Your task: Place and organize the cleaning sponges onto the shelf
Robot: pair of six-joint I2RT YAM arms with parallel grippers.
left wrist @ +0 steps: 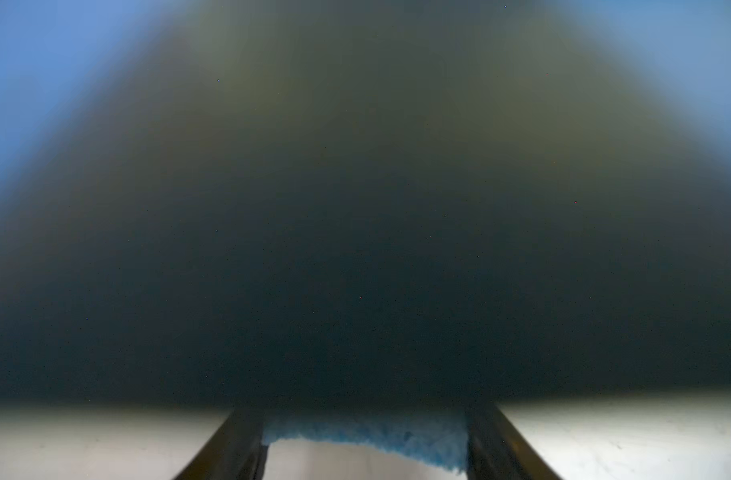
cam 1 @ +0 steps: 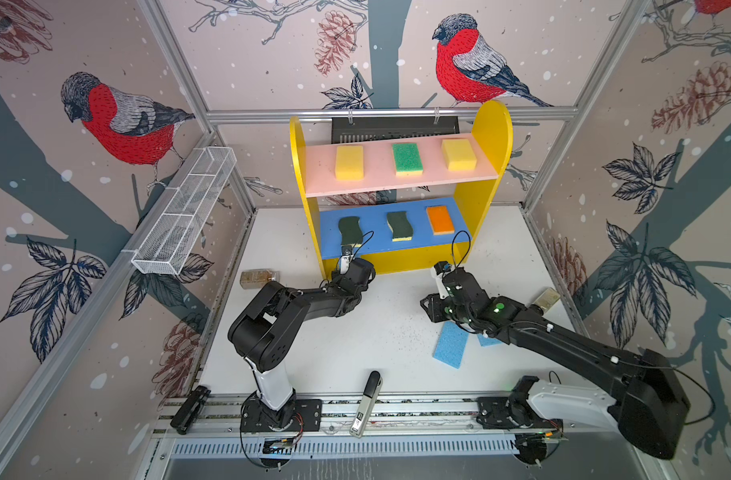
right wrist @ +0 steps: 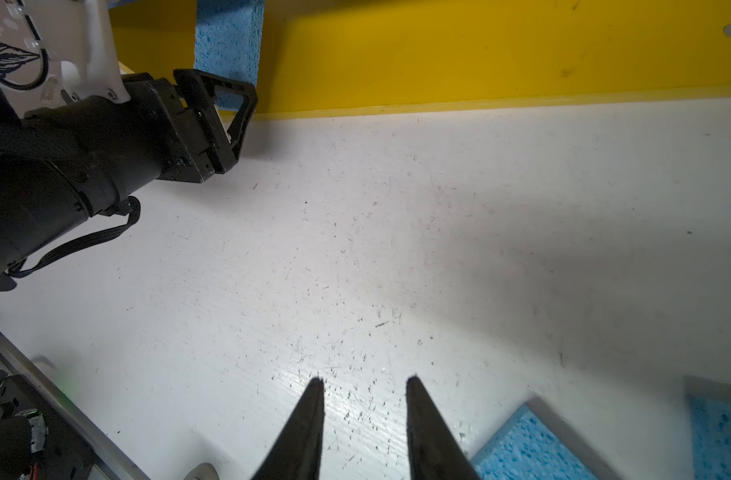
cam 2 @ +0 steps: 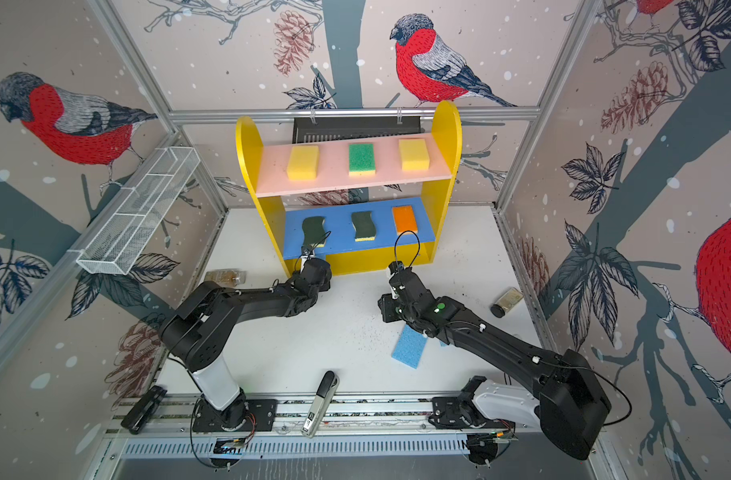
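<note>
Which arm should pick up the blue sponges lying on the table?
The right. The right pincer is open and empty, near one table sponge and its neighbour. The left pincer is busy gripping a third blue sponge at the shelf.

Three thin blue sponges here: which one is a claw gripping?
The blue sponge between the left gripper's fingers, at the shelf's yellow base. The other two blue sponges lie flat on the table beside the right arm.
</note>
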